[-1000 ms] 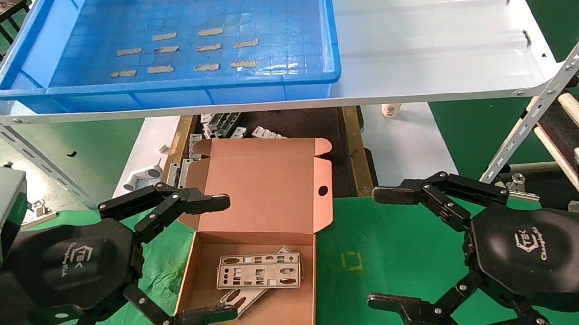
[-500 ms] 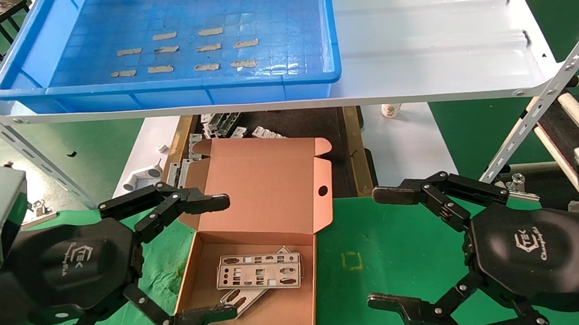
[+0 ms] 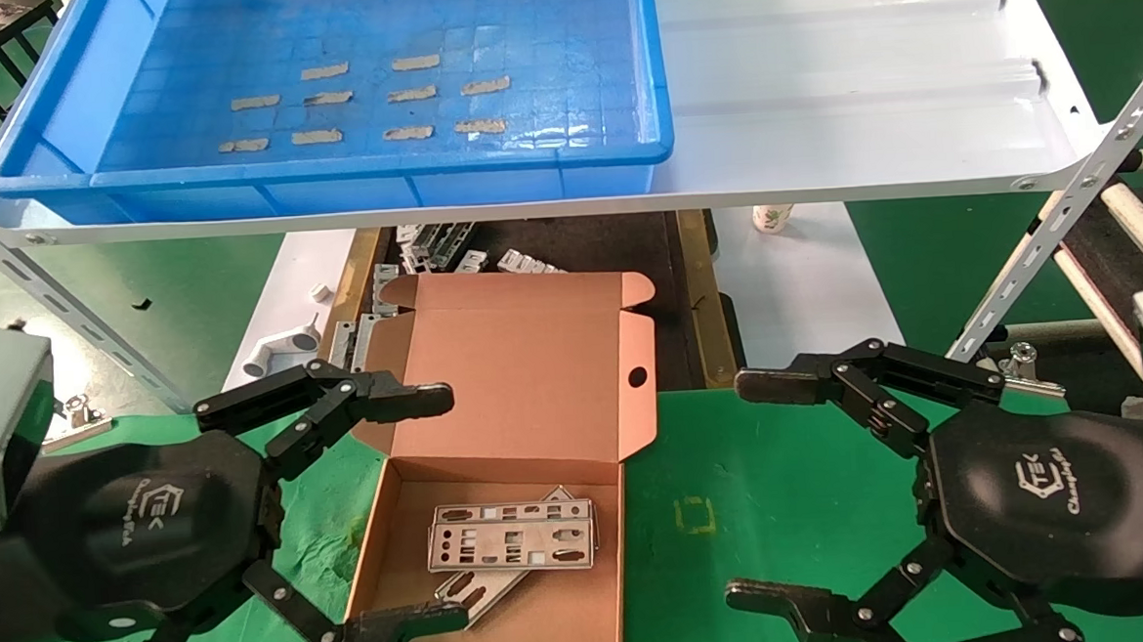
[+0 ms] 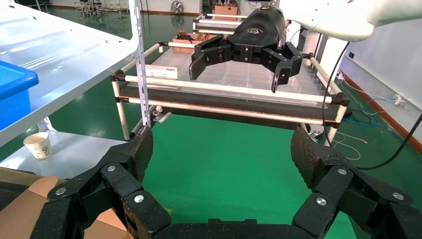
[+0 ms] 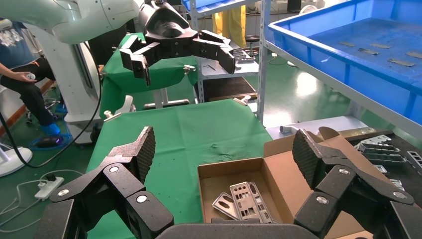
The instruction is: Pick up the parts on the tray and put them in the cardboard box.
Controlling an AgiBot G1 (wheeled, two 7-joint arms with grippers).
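My fingers are spread wide on both sides and holding nothing. From the head view, my left gripper sits low over the green cloth-covered table, straddling the near-left corner of the small brown corrugated cardboard box, one fingertip at the lid hinge, the other at the front edge. My right gripper hovers over bare green cloth, well apart from the box. The thin silver punched metal plates lie flat and overlapping on the box floor, one angled under the others. Up on the white metal shelf, the big shallow bright-blue plastic tray shows only tan tape strips on its grid floor, no plates left that I can see. So my guess is the picking part is basically done, which is why both hands just park low and empty. The lid stands open with its round hole facing me, and loose grey metal brackets sit on the dark surface behind it.

Left wrist view: my two black pads frame empty green cloth, with the right gripper farther off, also spread.

Right wrist view: same story, with the box and plates right between my pads, the left gripper across the table, and the blue tray up on the shelf.
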